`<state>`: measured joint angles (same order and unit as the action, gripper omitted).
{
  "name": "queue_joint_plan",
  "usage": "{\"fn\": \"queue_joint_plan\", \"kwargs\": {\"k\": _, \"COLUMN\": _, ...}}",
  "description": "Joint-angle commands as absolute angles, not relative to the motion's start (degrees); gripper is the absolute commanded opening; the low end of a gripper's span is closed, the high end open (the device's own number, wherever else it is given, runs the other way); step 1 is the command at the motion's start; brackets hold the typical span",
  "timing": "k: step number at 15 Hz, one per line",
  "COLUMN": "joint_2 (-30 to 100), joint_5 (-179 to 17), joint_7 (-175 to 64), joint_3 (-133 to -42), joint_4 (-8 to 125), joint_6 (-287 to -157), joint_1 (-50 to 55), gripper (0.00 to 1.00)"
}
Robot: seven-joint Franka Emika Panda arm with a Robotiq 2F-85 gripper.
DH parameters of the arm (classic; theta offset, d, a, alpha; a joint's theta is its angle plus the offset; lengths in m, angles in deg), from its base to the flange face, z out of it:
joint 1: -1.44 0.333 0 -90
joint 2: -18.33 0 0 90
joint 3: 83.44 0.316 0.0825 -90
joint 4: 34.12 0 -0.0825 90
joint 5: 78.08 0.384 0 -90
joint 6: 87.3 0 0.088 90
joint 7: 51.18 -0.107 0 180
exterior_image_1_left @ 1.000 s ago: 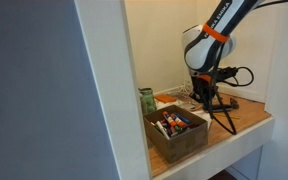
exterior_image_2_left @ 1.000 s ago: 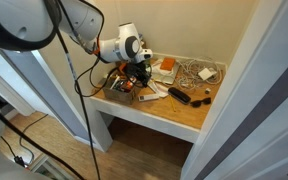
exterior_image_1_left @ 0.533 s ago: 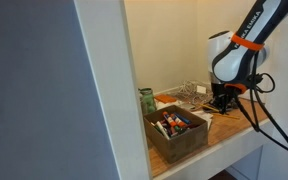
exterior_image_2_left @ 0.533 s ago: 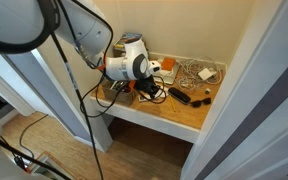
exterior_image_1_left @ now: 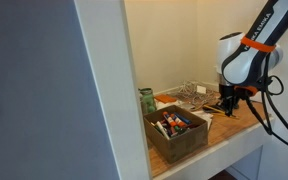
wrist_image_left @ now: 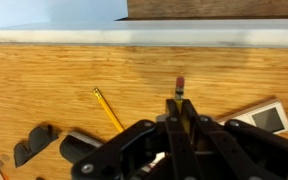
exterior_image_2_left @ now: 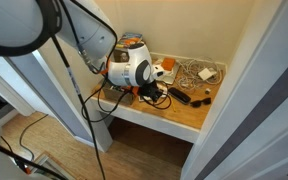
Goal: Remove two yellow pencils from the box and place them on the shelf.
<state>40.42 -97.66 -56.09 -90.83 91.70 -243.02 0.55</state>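
The gripper (wrist_image_left: 180, 108) is pressed together on a pencil (wrist_image_left: 179, 86), whose eraser end sticks out past the fingertips, low over the shelf (wrist_image_left: 44, 80). A second pencil (wrist_image_left: 108, 108), yellow, lies slantwise on the bare wood just beside the gripper, clear of the fingers, with a black object (wrist_image_left: 39, 143) near its lower end. In an exterior view the box (exterior_image_1_left: 184, 140) stands at the shelf's front edge with markers in it, well apart from the gripper.
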Motion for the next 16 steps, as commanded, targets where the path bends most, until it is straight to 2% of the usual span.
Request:
{"fn": "queue_joint_plan", "kwargs": {"k": 1, "joint_2": 40.8, "joint_5": -97.2, "joint_7": -54.5, "joint_3": -91.3, "joint_4": 91.4, "joint_6": -243.1, "joint_1": 1.0, "gripper": 0.02}}
{"fn": "queue_joint_plan", "kwargs": {"k": 16, "joint_2": 48.1, "joint_5": -96.5, "joint_7": -36.7, "joint_3": -89.9, "joint_4": 87.1, "joint_6": -250.7, "joint_1": -5.8, "gripper": 0.02}}
